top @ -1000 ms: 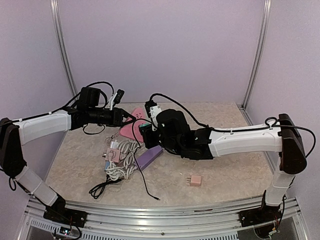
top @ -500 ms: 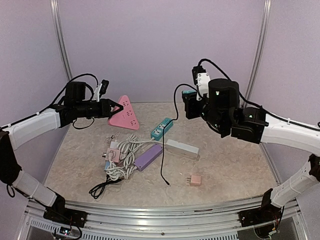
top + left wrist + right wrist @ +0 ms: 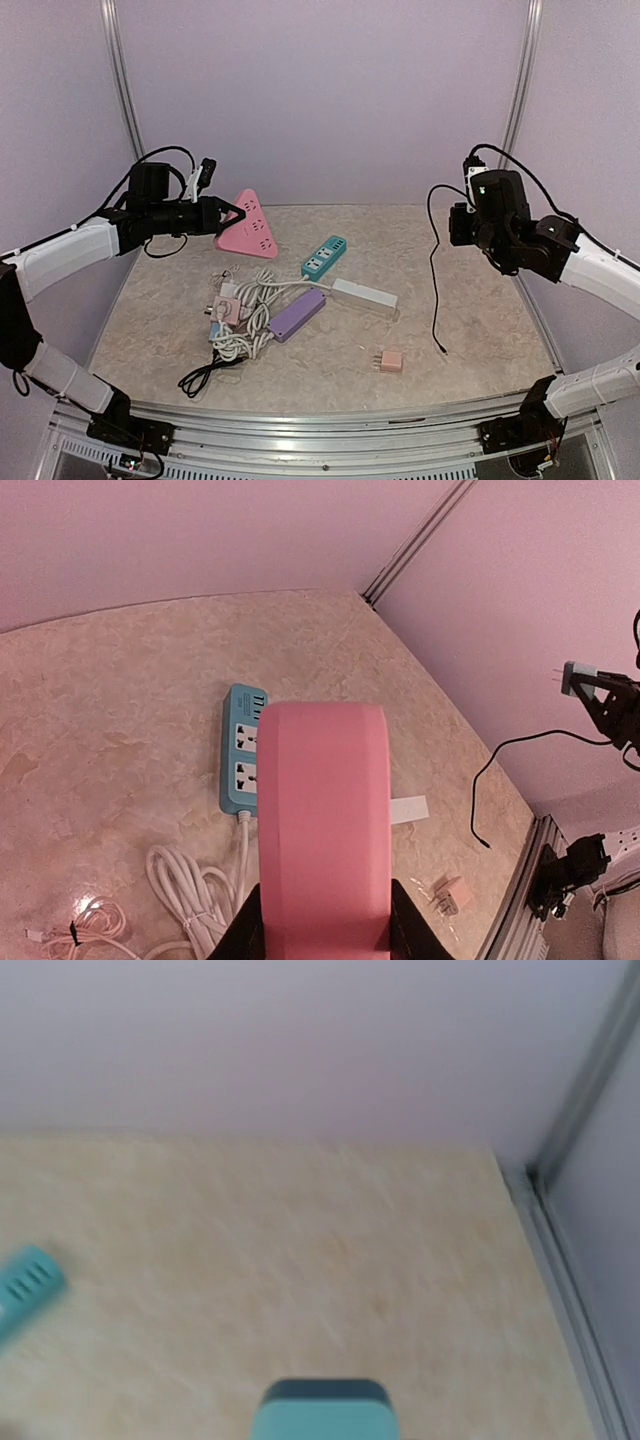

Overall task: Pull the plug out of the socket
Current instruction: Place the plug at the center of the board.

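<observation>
The pink triangular socket [image 3: 250, 226] is held off the table at the back left, between the fingers of my left gripper [image 3: 230, 213], which is shut on it. In the left wrist view the socket [image 3: 322, 820] fills the middle, with a dark finger [image 3: 248, 935] at each side. My right gripper [image 3: 458, 226] is raised at the far right, well apart from the socket. It holds a teal plug [image 3: 320, 1412], whose black cable [image 3: 434, 270] hangs down to the table. The right fingers themselves are out of the wrist view.
On the table lie a teal power strip [image 3: 325, 256], a white strip [image 3: 365, 294], a purple strip [image 3: 297, 314], a bundle of white cord [image 3: 245, 325], a black cord [image 3: 200, 376] and a small pink adapter [image 3: 389, 360]. Walls stand close on both sides.
My right arm has swung from the table's middle up and far to the right, carrying the plug and its cable away from the pink socket. The left gripper lifted the socket up-left and now holds still.
</observation>
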Controlling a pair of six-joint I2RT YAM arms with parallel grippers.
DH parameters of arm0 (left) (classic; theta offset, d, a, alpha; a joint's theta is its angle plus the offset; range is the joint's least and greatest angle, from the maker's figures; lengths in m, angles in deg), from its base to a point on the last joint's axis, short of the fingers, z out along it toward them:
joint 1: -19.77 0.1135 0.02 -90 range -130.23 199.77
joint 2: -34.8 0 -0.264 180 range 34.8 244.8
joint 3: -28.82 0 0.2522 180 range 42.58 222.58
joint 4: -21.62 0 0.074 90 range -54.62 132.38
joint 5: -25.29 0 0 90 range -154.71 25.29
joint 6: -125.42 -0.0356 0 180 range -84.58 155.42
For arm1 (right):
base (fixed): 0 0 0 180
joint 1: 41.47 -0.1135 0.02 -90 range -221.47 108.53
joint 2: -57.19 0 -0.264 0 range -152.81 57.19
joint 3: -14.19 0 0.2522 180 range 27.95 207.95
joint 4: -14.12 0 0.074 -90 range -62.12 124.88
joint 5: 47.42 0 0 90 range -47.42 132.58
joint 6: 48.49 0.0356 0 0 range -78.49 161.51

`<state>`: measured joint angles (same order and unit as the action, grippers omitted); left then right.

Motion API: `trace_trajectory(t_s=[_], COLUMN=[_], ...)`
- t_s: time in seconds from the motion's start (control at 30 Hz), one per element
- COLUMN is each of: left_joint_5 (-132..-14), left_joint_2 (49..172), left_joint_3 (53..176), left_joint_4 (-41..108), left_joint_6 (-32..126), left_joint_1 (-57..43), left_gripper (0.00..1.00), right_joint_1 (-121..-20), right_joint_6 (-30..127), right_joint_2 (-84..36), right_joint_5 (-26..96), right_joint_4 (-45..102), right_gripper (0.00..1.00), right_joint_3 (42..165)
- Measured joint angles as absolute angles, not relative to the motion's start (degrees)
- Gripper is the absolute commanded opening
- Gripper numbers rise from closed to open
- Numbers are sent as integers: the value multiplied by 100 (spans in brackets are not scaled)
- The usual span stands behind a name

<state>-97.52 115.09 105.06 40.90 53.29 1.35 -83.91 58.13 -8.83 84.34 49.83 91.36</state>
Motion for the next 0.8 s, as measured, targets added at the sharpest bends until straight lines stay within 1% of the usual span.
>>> trace_trajectory(t_s=[0.13,0.3,0.57,0.8], left_joint_5=[-9827,-9877,-9875,-9824], left_joint_2=[11509,11509,11509,11509], left_joint_3=[10506,10506,10506,10506], left_joint_4=[4083,4074,4079,4099], left_joint_6=[5357,5364,5357,5316], left_joint_1=[109,46,-70,-123], left_gripper=[0,0,0,0], right_joint_1=[-7932,-7670,-7593,-7571], right_joint_6=[6270,6884,7558,8189], right_joint_2=[-876,-824,-704,-636], right_joint_5=[8021,7181,5734,4703], right_joint_4=[5230,5368,5274,4588], right_gripper=[0,0,0,0], right_joint_3=[8575,7716,6905,5983])
